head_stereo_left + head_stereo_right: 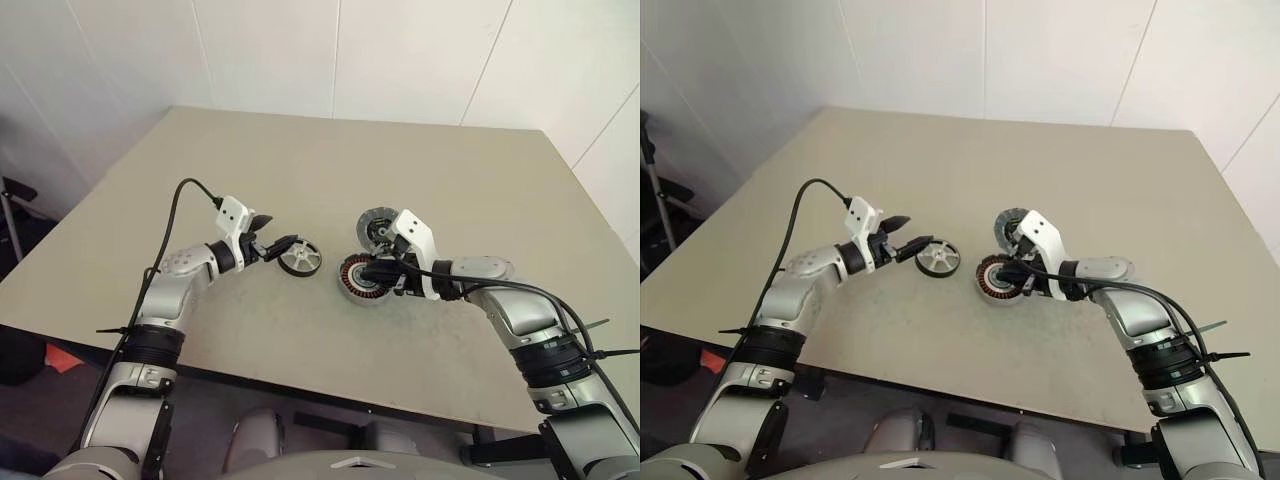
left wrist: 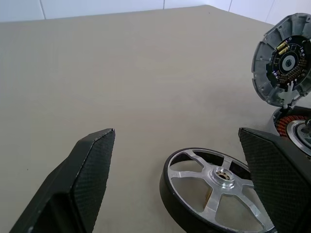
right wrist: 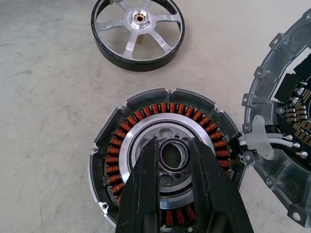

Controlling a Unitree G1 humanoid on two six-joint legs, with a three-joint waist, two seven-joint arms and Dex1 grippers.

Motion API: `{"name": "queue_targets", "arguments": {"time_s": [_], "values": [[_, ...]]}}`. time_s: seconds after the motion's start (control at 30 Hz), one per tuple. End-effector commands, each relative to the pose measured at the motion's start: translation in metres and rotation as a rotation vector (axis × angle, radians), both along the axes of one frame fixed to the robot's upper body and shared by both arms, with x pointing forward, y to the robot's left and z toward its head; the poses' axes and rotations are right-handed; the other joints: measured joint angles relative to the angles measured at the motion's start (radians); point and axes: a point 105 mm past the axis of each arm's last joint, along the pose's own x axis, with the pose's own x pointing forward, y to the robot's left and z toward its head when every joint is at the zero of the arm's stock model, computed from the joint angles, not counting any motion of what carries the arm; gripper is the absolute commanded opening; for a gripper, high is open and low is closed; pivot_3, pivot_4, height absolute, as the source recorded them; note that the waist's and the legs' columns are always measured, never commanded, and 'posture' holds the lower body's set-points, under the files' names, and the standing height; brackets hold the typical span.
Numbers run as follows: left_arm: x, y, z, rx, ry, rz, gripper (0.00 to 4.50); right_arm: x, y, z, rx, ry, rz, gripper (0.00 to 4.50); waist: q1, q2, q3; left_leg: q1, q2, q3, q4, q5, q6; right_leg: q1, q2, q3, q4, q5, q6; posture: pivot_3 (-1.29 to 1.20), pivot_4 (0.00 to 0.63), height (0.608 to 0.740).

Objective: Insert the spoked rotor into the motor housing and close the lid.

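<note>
The spoked rotor (image 1: 300,260), a black-rimmed wheel with silver spokes, lies flat on the table. My left gripper (image 1: 276,247) stands open and level above and beside it. In the left wrist view the rotor (image 2: 216,187) shows between the two fingers, close to one finger (image 2: 277,179), and neither finger touches it. To the right sits the motor housing (image 1: 360,278) with its copper windings (image 3: 116,150) showing. Its lid (image 1: 377,229) stands open and upright on the hinge. My right gripper (image 3: 172,141) reaches down into the housing, its fingers closed on the raised centre ring.
Everything lies on a beige table (image 1: 330,170) in front of a white wall. The table's front edge (image 1: 300,385) runs close below my arms. A black cable (image 1: 180,205) loops above my left forearm.
</note>
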Motion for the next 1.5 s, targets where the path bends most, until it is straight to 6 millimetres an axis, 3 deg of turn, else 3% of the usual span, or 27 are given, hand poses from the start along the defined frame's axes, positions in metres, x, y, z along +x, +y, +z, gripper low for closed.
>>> {"name": "queue_targets", "arguments": {"time_s": [0.03,0.4,0.67,1.03,1.17,1.37,1.4,1.5], "values": [[0.001,0.003,0.015,-0.007,-0.059,0.011,4.3,0.001,0.009,0.016,0.023,-0.05,0.032,0.56,0.0,0.0,0.0,0.0,0.0,0.0,0.0,0.0,0.0,0.0,0.0,0.0,0.0,0.0,0.0,0.0,0.0,0.74],[0.001,0.006,0.014,-0.002,-0.059,0.016,4.3,-0.004,0.013,0.015,0.038,-0.025,0.054,0.56,0.0,0.0,0.0,0.0,0.0,0.0,0.0,0.0,0.0,0.0,0.0,0.0,0.0,0.0,0.0,0.0,0.0,0.74],[0.001,0.006,0.014,-0.001,-0.059,0.017,4.3,0.003,0.011,0.02,0.027,-0.061,0.014,3.2,0.0,0.0,0.0,0.0,0.0,0.0,0.0,0.0,0.0,0.0,0.0,0.0,0.0,0.0,0.0,0.0,0.0,0.74],[0.001,0.004,0.013,-0.002,-0.056,0.014,4.3,0.0,0.009,0.036,0.064,-0.085,0.036,3.2,0.0,0.0,0.0,0.0,0.0,0.0,0.0,0.001,-0.001,0.0,0.0,0.0,0.0,0.0,0.0,0.0,0.0,0.74],[0.002,0.003,0.012,-0.002,-0.055,0.012,4.3,-0.002,0.009,0.04,0.084,-0.091,0.051,2.28,0.0,0.0,0.0,0.0,0.0,0.0,0.0,0.001,-0.001,0.0,0.0,0.0,0.0,0.0,0.0,0.0,0.0,0.74],[0.002,0.004,0.011,-0.004,-0.053,0.014,4.3,-0.004,0.01,0.033,0.054,-0.079,0.064,0.22,0.0,0.0,0.0,0.0,0.0,0.0,0.0,0.001,-0.001,0.0,0.0,0.0,0.0,0.0,0.0,0.0,0.0,0.74],[0.002,0.004,0.011,-0.004,-0.052,0.015,4.3,-0.005,0.01,0.032,0.048,-0.078,0.069,0.04,0.0,0.0,0.0,0.0,0.0,0.0,0.0,0.001,-0.001,0.0,0.0,0.0,0.0,0.0,0.0,0.0,0.0,0.74],[0.002,0.005,0.011,-0.004,-0.051,0.018,4.3,-0.01,0.012,0.032,0.048,-0.071,0.105,0.04,0.0,0.0,0.0,0.0,0.0,0.0,0.0,0.001,-0.001,0.0,0.0,0.0,0.0,0.0,0.0,0.0,0.0,0.74]]}}
